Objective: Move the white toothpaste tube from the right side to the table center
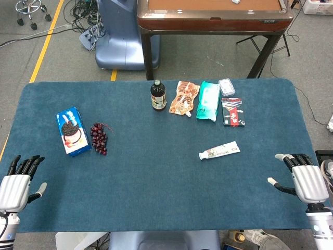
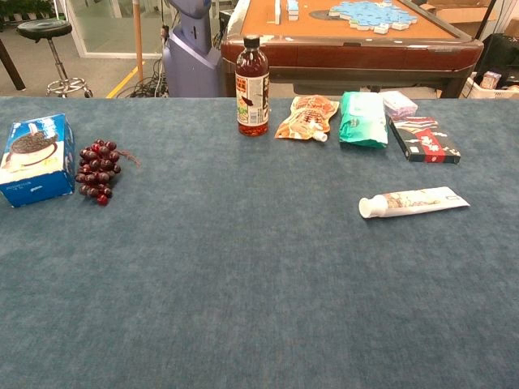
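Note:
The white toothpaste tube (image 1: 219,151) (image 2: 413,202) lies flat on the blue table, right of centre, with its cap end pointing left. My right hand (image 1: 303,178) hovers at the table's near right edge, well to the right of the tube and nearer me, fingers apart and holding nothing. My left hand (image 1: 17,182) sits at the near left edge, also open and holding nothing. The chest view shows neither hand.
Along the far side stand a dark bottle (image 1: 158,96), an orange snack pouch (image 1: 183,98), a green packet (image 1: 208,100), a small clear box (image 1: 227,86) and a dark red-and-white box (image 1: 232,111). A blue cookie box (image 1: 72,131) and red grapes (image 1: 99,138) lie at left.

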{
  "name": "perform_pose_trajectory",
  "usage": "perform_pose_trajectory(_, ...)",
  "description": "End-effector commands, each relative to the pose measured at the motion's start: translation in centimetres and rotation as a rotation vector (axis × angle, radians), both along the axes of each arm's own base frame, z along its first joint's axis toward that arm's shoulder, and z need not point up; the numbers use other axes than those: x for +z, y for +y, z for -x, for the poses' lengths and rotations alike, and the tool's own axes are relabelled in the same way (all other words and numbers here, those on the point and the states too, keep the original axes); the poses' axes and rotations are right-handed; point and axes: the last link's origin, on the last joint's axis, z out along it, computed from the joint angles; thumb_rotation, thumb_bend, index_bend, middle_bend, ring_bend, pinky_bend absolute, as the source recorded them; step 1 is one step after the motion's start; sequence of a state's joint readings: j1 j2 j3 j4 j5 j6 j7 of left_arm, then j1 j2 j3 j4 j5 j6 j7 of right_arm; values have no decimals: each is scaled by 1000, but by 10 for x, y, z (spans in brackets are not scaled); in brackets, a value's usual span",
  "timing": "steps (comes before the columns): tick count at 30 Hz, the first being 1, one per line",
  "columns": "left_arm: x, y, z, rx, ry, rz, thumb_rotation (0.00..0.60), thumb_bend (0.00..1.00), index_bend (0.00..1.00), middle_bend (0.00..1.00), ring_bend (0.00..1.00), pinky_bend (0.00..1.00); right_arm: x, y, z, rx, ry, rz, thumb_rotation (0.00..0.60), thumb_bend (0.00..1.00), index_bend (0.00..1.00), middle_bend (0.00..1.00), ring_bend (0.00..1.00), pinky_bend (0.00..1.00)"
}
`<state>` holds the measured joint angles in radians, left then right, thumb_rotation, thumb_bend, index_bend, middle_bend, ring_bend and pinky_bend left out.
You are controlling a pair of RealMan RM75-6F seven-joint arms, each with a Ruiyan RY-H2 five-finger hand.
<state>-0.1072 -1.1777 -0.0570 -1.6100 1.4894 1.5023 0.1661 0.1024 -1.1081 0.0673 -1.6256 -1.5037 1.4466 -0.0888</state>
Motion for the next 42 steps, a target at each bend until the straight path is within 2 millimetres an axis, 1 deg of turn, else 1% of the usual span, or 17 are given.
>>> perform_pose_trajectory(1, 0, -1, 0, 1, 1, 1, 600, 256, 160, 157, 179, 30, 0, -4, -3, 12, -7, -17, 600, 68, 298, 382, 283, 237)
perform_pose_trajectory(4, 1, -2, -1, 1, 0, -5, 600, 256, 160, 157, 179, 30, -1, -11, -7, 32, -7, -50, 600, 68, 299, 385, 283, 240)
perform_pose_trajectory(7, 3, -5, -1, 0, 1, -13, 600, 257, 160, 157, 179, 30, -5, -23, -13, 59, -12, -102, 600, 69, 301, 385, 283, 240)
perform_pose_trajectory(13, 5, -7, -2, 2, -2, -22, 600, 257, 160, 157, 178, 30, -16, -56, -28, 123, -2, -236, 600, 90, 310, 385, 283, 246)
perform_pose_trajectory(19, 7, -11, 0, 10, -3, -28, 600, 257, 160, 157, 179, 30, -35, -93, -48, 191, 64, -362, 600, 145, 337, 387, 283, 246)
perform_pose_trajectory(26, 10, -16, 2, 30, 0, -37, 600, 257, 160, 156, 179, 30, -65, -130, -69, 257, 167, -457, 600, 152, 360, 392, 283, 246)
perform_pose_trajectory(30, 11, -17, 3, 37, 1, -39, 600, 257, 160, 156, 179, 30, -75, -141, -73, 270, 193, -476, 600, 168, 362, 394, 286, 246)
perform_pose_trajectory(35, 11, -18, 4, 47, 3, -42, 600, 257, 160, 156, 179, 30, -100, -161, -76, 272, 254, -528, 600, 194, 362, 393, 287, 246)
perform_pose_trajectory(42, 12, -19, 4, 54, 9, -45, 600, 257, 160, 157, 179, 30, -115, -179, -72, 245, 291, -553, 600, 260, 362, 394, 287, 246)
